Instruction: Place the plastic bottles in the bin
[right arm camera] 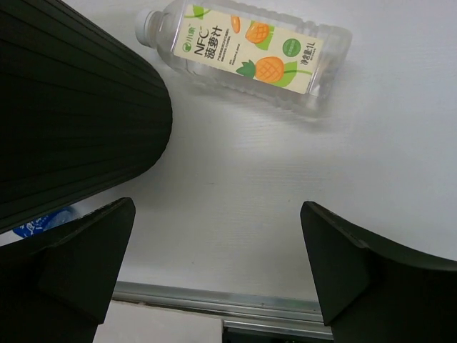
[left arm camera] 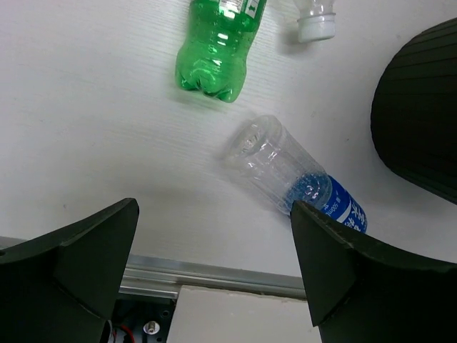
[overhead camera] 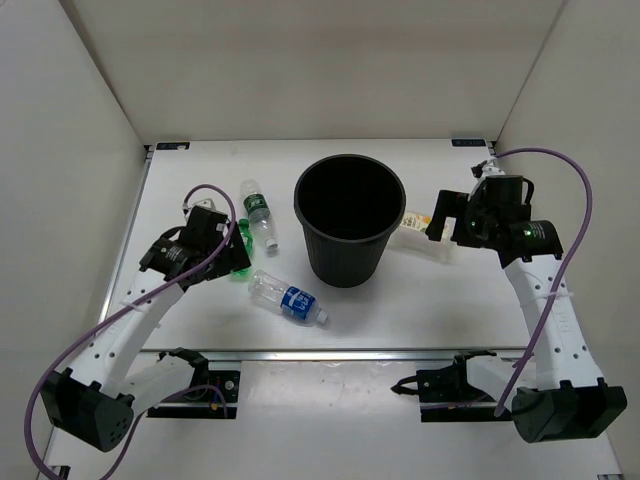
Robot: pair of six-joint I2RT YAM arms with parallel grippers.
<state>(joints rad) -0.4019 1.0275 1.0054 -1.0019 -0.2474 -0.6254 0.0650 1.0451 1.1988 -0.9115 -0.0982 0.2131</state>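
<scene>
Lying sideways, clear blue-labelled bottle [overhead camera: 288,299] near bin [overhead camera: 345,255]

Left tool [left arm camera: 214,207] hangs over bare counter [left arm camera: 93,128]; green bottle [left arm camera: 214,50] and blue-label bottle [left arm camera: 300,182] lie just ahead, bin [left arm camera: 421,121] blocks its right. Right tool [right arm camera: 218,206]: bin hard on its left, juice bottle [right arm camera: 250,57] ahead, open counter between.

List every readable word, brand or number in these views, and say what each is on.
"NFC": yellow-orange label of the juice bottle, with Chinese characters beneath it.
Fine print on the juice bottle: too small to read.
White print on the blue-label bottle: blurred.
Label of the green soda bottle: cut off, unreadable.
Label of the green-label bottle: too small.
No text visible on the bin.
</scene>
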